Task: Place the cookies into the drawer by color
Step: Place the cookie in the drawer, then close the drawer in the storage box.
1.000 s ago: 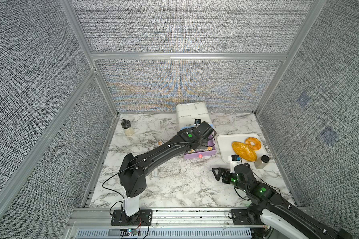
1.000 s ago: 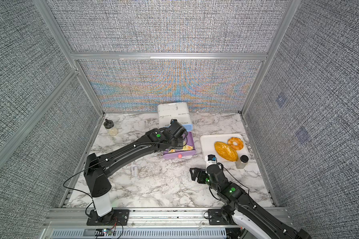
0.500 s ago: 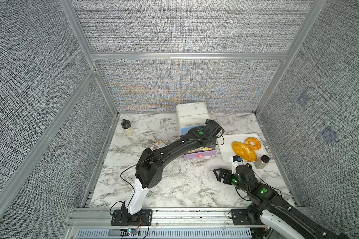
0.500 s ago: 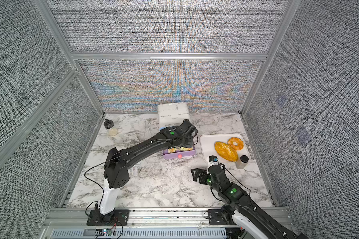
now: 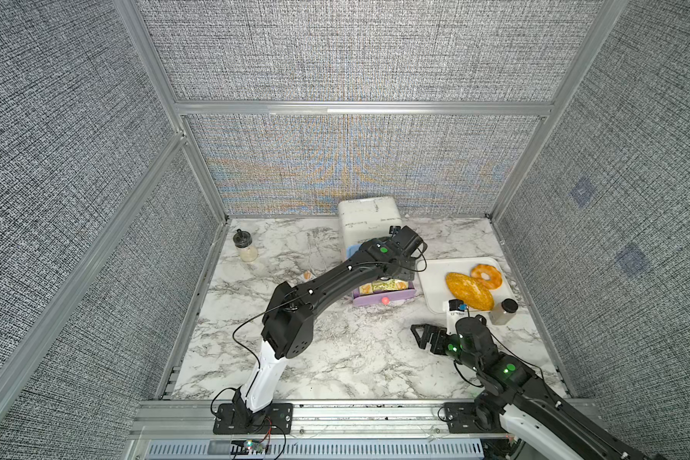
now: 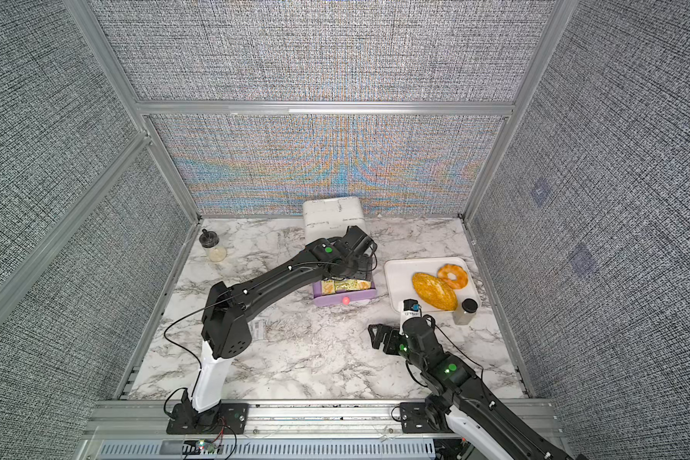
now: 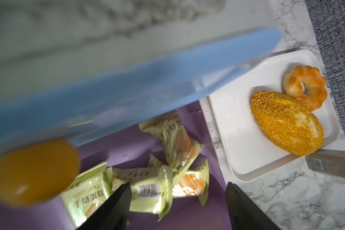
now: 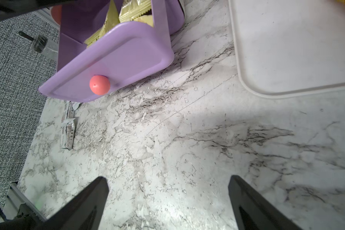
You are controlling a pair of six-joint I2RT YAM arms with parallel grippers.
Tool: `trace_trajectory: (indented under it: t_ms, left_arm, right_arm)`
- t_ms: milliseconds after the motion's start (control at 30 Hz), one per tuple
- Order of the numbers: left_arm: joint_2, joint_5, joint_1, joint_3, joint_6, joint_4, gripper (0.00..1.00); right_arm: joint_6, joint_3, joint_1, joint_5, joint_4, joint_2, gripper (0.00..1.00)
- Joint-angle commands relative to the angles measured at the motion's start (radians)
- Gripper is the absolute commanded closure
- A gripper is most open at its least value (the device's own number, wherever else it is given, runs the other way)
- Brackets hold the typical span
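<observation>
The left arm's big black elbow has swung in closer to the small white plastic cabinet (image 5: 369, 223) than it was a second ago, and its wrist has slid a little further across the drawers. The right arm has hardly moved.

One purple drawer (image 5: 383, 296) with a pink round knob (image 8: 99, 84) is pulled out onto the grey marble worktop (image 5: 335, 358). At least four yellow-green wrapped cookie packets (image 7: 149, 191) lie in it, piled on each other. Above it, one light blue drawer (image 7: 127, 79) with an orange knob (image 7: 34, 171) sticks out a bit. Four white wrapped cookie packets (image 8: 68, 135) lie on the worktop, left of the purple drawer in the top views. On the flat white tray (image 5: 435, 278) sit one orange bread loaf (image 5: 469, 290) and one orange ring pastry (image 5: 486, 276).

The left claw (image 7: 177, 185) is spread wide over the yellow-green packets and holds nothing. The right claw (image 8: 167, 199) is spread wide too, over bare worktop, and holds nothing.
</observation>
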Motion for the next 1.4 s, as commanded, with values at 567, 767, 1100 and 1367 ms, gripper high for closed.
trace_trajectory:
  t_ms: [567,767,1100,1367]
  left_arm:
    - [-0.302,0.135,0.187,-0.051,0.145,-0.036,0.01]
    - [-0.240,0.293,0.313,0.071,0.211,-0.116,0.01]
    - [-0.107,0.667,0.497,0.076,0.184,0.042,0.09]
    - [-0.033,0.758,0.555,0.037,0.190,0.081,0.13]
  right_arm:
    - [-0.090,0.048,-0.008,-0.064,0.108,0.109,0.01]
    - [-0.088,-0.044,-0.008,-0.131,0.316,0.123,0.01]
    - [-0.080,-0.036,-0.007,-0.197,0.461,0.303,0.19]
    - [-0.102,-0.022,-0.005,-0.189,0.573,0.375,0.44]
